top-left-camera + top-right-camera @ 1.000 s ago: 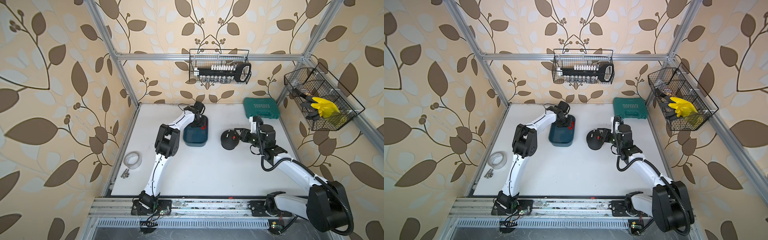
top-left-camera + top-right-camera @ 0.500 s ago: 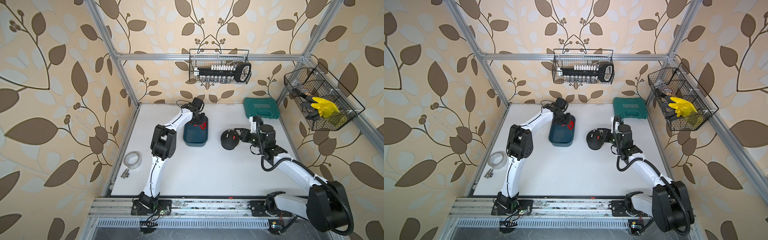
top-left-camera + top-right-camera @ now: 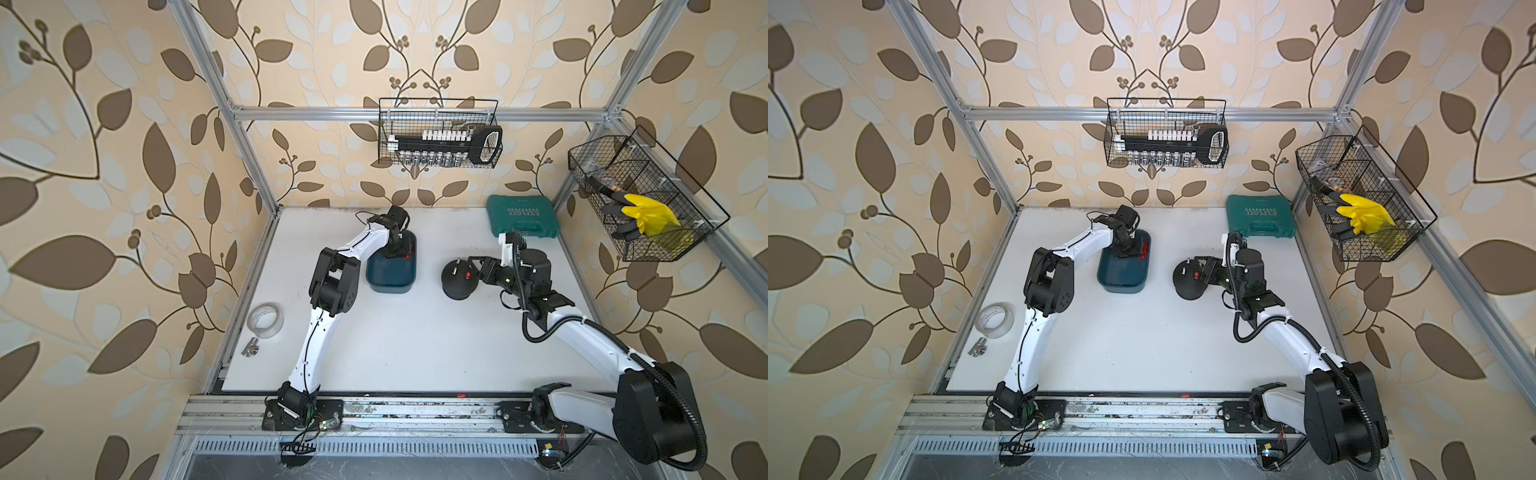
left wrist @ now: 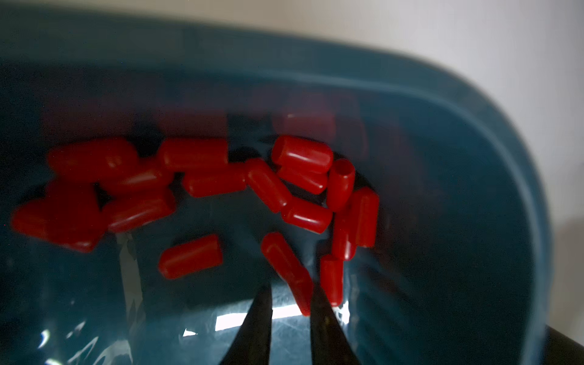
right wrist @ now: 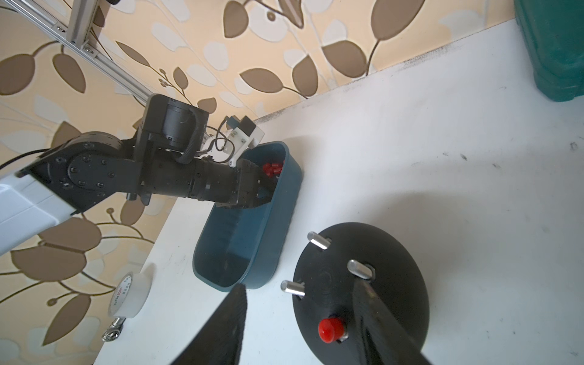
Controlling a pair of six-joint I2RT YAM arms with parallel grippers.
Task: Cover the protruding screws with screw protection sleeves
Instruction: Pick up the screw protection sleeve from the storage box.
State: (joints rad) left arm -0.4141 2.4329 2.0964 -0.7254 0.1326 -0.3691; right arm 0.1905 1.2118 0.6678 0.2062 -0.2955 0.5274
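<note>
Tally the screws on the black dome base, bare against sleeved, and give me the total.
Bare silver screws: 3
Red-sleeved screw: 1
Total: 4

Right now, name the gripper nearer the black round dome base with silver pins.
Right. The right gripper straddles the edge of the base; the left gripper is off in the blue plastic tub of red sleeves.
</note>
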